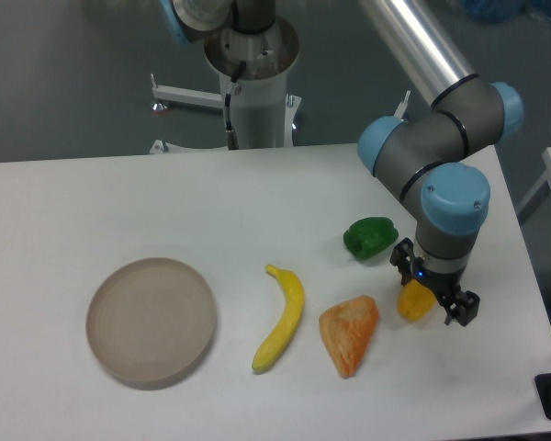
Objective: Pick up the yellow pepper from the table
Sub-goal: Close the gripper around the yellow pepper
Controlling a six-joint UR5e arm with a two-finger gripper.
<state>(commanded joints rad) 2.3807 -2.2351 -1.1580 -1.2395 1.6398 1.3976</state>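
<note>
1. The yellow pepper (411,302) serves as landmark; the gripper (433,292) stands directly over it, fingers flanking it, so its top is blocked.
2. Just left of the pepper lies the orange bread piece (349,333), leaving only a narrow gap.
3. Behind and left of it, the green pepper (369,236) sits near, narrowing that side.
4. Right and front of the pepper, the white table (119,202) lies bare to its edge.
5. Farther left, the banana (282,317) and round tan plate (151,319) stand well apart from it.
</note>
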